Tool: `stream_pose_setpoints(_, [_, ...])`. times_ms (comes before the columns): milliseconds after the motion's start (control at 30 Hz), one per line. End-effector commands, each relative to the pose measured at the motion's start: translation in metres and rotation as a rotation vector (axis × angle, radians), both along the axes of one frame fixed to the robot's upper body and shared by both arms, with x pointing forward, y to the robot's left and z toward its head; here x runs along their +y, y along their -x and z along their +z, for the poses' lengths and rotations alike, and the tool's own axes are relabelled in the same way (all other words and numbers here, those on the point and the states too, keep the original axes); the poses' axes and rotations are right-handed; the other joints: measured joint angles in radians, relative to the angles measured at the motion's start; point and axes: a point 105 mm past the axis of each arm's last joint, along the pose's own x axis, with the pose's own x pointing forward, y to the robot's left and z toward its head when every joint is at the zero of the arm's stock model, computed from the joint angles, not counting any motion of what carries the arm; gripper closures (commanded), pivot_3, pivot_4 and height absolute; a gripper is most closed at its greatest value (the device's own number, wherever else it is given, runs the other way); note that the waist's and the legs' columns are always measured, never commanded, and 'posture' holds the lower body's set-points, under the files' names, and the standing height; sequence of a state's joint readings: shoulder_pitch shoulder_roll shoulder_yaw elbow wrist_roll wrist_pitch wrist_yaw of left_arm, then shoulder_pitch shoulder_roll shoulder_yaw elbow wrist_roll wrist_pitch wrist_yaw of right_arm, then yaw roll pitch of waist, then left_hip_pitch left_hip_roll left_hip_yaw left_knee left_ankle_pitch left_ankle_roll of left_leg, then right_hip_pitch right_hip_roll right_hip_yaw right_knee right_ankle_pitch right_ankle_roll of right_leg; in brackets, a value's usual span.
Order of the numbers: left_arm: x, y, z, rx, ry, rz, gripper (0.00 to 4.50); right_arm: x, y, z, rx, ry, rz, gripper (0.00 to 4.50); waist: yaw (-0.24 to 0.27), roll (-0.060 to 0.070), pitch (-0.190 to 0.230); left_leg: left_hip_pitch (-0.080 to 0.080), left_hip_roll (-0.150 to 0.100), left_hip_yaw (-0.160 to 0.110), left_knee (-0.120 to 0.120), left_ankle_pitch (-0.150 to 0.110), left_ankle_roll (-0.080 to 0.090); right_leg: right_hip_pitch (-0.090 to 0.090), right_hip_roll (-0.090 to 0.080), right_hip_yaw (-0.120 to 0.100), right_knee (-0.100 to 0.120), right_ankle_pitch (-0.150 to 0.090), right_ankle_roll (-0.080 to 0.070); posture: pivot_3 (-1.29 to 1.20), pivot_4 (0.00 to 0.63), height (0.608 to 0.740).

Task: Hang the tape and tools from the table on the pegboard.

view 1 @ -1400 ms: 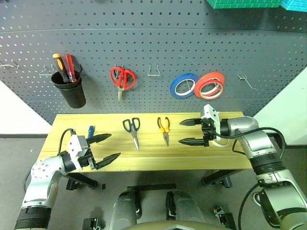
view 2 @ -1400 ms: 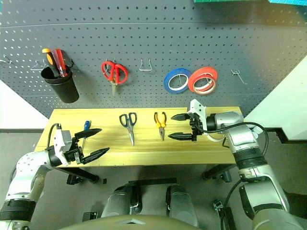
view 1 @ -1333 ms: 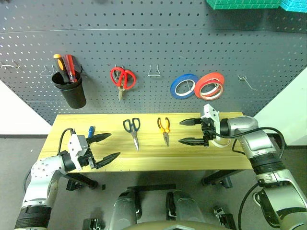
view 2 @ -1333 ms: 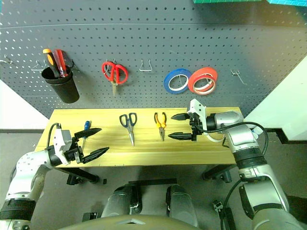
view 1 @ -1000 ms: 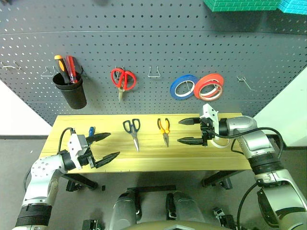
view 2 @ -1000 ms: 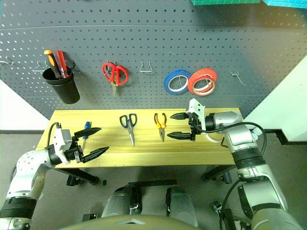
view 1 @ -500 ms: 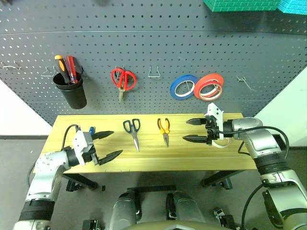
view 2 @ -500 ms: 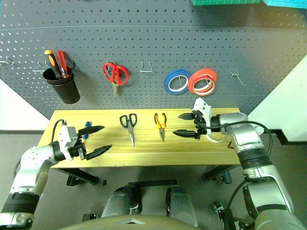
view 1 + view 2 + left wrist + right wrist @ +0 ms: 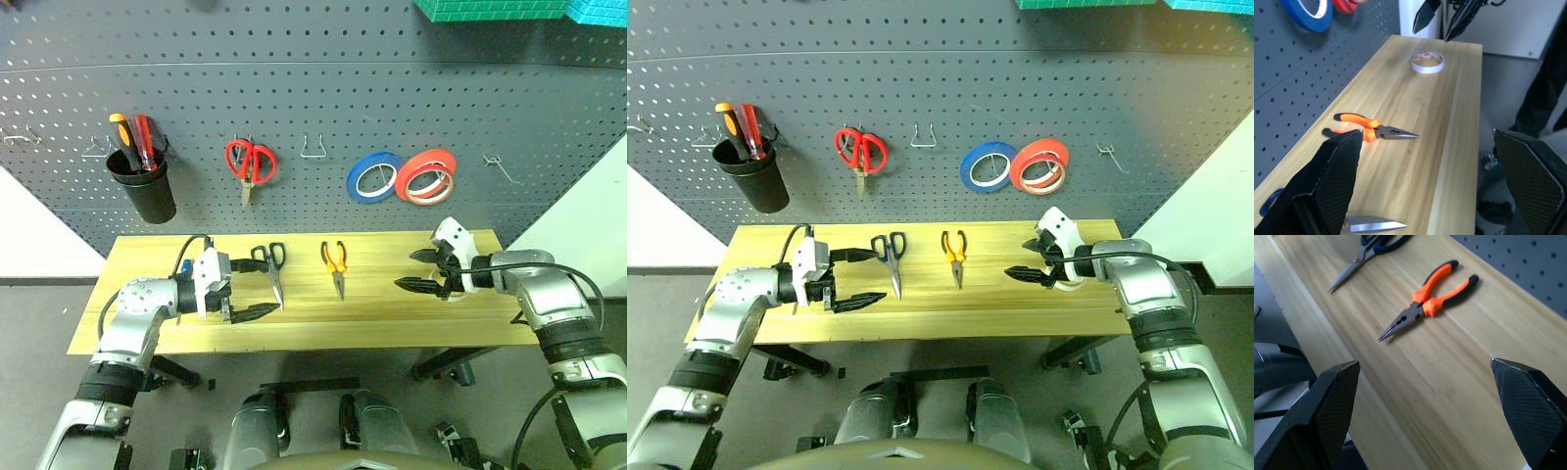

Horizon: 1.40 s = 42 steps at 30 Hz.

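Left tool [image 9: 247, 290] and right tool [image 9: 422, 271] gape (fingers wide).

The left gripper [image 9: 247, 288] covers most of the screwdriver [image 9: 184, 266], at nine o'clock from the scissors [image 9: 269, 266], and the right gripper [image 9: 423, 271] seemingly hides part of the tape [image 9: 1427, 62].

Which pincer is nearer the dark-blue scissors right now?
Left. The left pincer is open right beside the dark-blue scissors, its upper finger by the handles. The right pincer, also open, is at the table's far end, beyond the pliers.
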<state>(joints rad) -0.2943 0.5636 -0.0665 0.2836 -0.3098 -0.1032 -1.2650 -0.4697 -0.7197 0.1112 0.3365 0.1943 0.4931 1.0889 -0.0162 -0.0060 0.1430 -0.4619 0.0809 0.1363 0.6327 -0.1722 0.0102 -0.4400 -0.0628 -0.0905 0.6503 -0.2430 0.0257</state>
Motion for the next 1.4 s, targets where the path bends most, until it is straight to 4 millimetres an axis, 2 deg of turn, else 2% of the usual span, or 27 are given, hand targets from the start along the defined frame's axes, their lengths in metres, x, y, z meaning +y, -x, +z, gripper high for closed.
stream_pose_setpoints(33, [-0.005,-0.005,0.005,-0.036,-0.014,-0.039,0.05,-0.02,-0.007,0.004,-0.031,0.076,-0.09,0.0,-0.002,0.001,0.002,0.0,0.0,0.0,0.0,0.0,0.0,0.0,0.0,0.0,0.0,0.0,0.0,-0.09,0.195,0.73])
stream_pose_setpoints(167, [-0.01,-0.008,0.008,-0.041,-0.008,-0.059,0.05,-0.032,-0.011,-0.005,-0.018,0.136,-0.185,0.0,-0.006,0.003,0.014,0.0,0.0,0.0,0.0,0.0,0.0,0.0,0.0,0.001,0.0,0.0,0.0,-0.11,0.228,0.73])
stream_pose_setpoints(367, [-0.021,-0.012,0.009,-0.058,-0.013,-0.082,0.05,-0.061,-0.023,-0.019,0.013,0.231,-0.355,0.0,-0.01,0.006,0.046,0.0,0.0,0.0,0.001,0.001,0.002,0.0,-0.001,0.002,0.001,0.0,-0.001,-0.12,0.263,0.73])
stream_pose_setpoints(567, [-0.034,-0.015,0.009,-0.059,-0.002,-0.091,0.05,-0.062,-0.03,-0.036,0.063,0.272,-0.385,0.0,-0.03,0.004,0.072,0.0,0.0,0.0,0.0,0.002,0.003,0.0,0.0,0.002,0.001,0.0,0.0,-0.12,0.29,0.73])
stream_pose_setpoints(700, [-0.039,-0.016,0.011,-0.059,0.011,-0.075,0.05,-0.063,-0.038,-0.04,0.066,0.288,-0.41,0.0,-0.037,0.005,0.092,0.0,0.0,0.0,0.0,0.002,0.003,0.0,0.0,0.002,0.002,0.0,0.0,-0.11,0.304,0.73])
stream_pose_setpoints(833, [-0.041,-0.023,0.015,-0.044,0.062,0.007,0.05,-0.065,-0.044,-0.044,0.078,0.318,-0.447,0.0,-0.042,0.003,0.117,0.001,0.0,0.0,0.0,0.002,0.003,0.0,0.0,0.003,0.003,0.0,0.0,-0.11,0.336,0.73])
stream_pose_setpoints(1100, [-0.048,-0.011,0.005,0.01,-0.005,-0.046,0.05,-0.06,-0.044,-0.05,0.102,0.342,-0.412,0.0,-0.052,0.003,0.149,0.001,0.0,0.001,0.0,0.002,0.003,0.0,0.0,0.003,0.004,0.002,0.005,-0.1,0.361,0.73])
stream_pose_setpoints(1200, [-0.05,-0.017,0.004,0.011,-0.029,-0.026,0.0,-0.059,-0.043,-0.052,0.103,0.366,-0.389,0.6,-0.053,0.002,0.155,0.001,0.0,0.001,0.0,0.002,0.003,0.0,0.0,0.003,0.004,0.001,0.003,-0.1,0.363,0.73])
stream_pose_setpoints(1400, [-0.053,-0.021,0.004,0.011,-0.027,-0.004,0.0,-0.057,-0.043,-0.051,0.111,0.379,-0.362,2.45,-0.053,0.001,0.156,0.001,0.0,0.001,0.0,0.002,0.002,0.0,-0.001,0.003,0.004,0.0,0.002,-0.1,0.364,0.73])
